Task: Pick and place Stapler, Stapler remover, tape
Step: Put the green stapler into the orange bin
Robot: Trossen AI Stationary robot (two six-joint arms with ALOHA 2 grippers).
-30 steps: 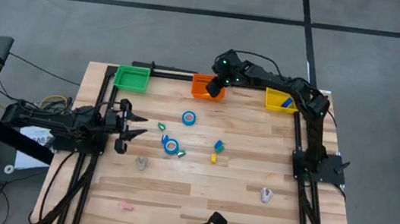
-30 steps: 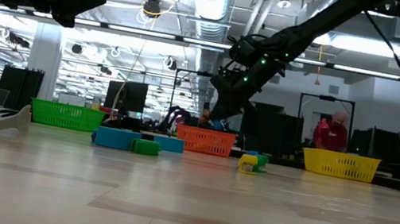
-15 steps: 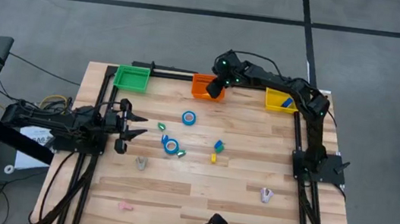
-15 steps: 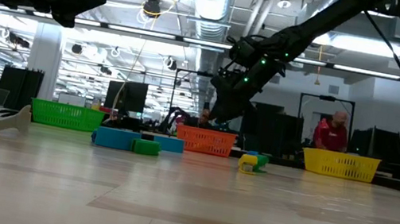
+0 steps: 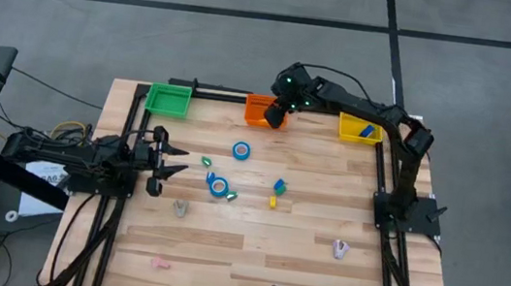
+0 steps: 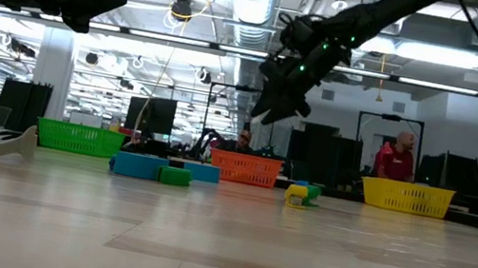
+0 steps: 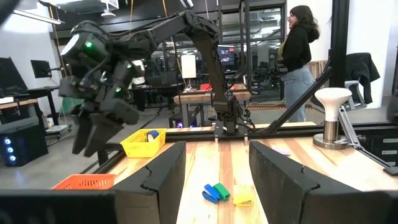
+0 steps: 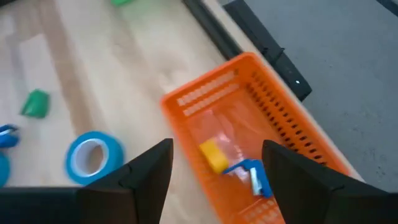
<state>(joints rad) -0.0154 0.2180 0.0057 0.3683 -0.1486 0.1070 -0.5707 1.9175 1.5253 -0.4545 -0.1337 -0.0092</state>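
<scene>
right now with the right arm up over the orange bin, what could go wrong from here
1. The right gripper hangs open above the orange bin; swinging away low, it might clip the bin's wall and shove it.
2. A tape roll and a small blue piece lie close together on the table, with a small green piece beside them, so grabbing one may knock the other.
3. The left gripper waits open near that cluster; both arms reaching there could collide.

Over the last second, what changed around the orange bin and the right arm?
The right gripper opened and rose above the orange bin, empty; a yellow piece and a blue piece lie in the bin. The left gripper, the tape rolls and the other bins stayed where they were.
</scene>
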